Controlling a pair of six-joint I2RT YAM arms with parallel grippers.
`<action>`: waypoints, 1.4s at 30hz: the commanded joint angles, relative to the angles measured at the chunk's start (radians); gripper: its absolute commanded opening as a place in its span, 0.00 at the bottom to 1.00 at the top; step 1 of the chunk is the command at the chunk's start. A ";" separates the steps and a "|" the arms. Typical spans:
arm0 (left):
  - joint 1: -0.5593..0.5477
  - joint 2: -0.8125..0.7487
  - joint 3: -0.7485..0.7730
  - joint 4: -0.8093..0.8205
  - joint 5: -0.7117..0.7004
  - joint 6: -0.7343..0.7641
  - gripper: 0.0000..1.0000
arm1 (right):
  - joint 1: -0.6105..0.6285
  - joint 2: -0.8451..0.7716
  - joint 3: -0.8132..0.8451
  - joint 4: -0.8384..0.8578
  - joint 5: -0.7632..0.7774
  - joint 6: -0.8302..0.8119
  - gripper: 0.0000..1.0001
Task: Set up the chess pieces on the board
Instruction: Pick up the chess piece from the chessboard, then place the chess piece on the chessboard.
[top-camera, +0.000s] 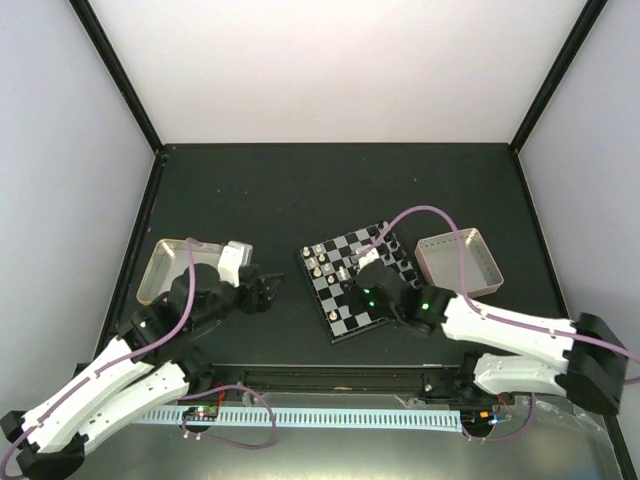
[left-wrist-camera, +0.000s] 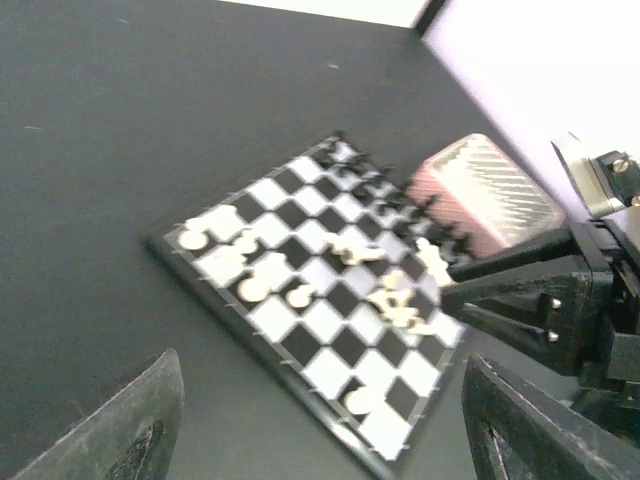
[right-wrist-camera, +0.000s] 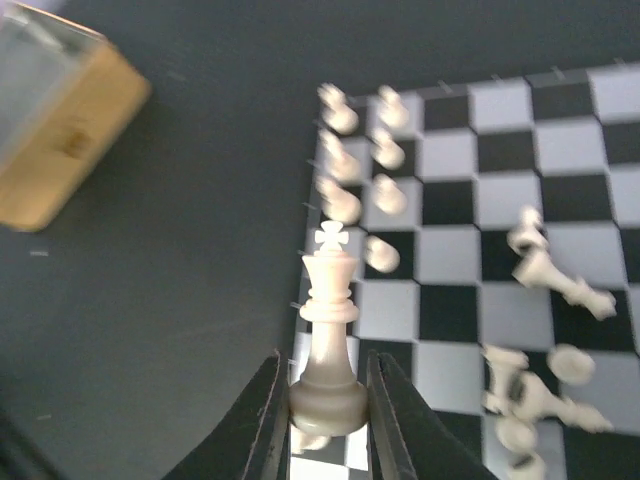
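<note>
The board (top-camera: 345, 318) lies at the table's centre, turned at an angle. My right gripper (right-wrist-camera: 328, 400) is shut on the base of a cream-white king (right-wrist-camera: 331, 310), held upright over the board's (right-wrist-camera: 500, 200) left edge. Several white pieces (right-wrist-camera: 345, 160) stand in two columns by that edge. Others lie toppled (right-wrist-camera: 555, 280) further right. Black pieces (left-wrist-camera: 400, 190) line the right side of the board (left-wrist-camera: 320, 345). My left gripper (top-camera: 268, 290) hovers left of the board, open and holding nothing; the left wrist view shows its wide-apart fingers (left-wrist-camera: 130, 430).
A pinkish tray (top-camera: 460, 260) sits right of the board, also seen as the pink tray (left-wrist-camera: 490, 190) behind the right arm. A metal tray (top-camera: 175, 265) stands at the left, behind my left arm. Pale walls edge the table.
</note>
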 joint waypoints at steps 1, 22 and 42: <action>0.006 0.074 0.007 0.226 0.269 -0.119 0.78 | 0.002 -0.170 -0.069 0.224 -0.155 -0.229 0.06; 0.007 0.362 0.082 0.450 0.688 -0.248 0.38 | 0.003 -0.353 -0.127 0.315 -0.528 -0.459 0.06; 0.008 0.356 0.075 0.363 0.571 -0.179 0.02 | -0.002 -0.345 -0.151 0.208 -0.256 -0.309 0.68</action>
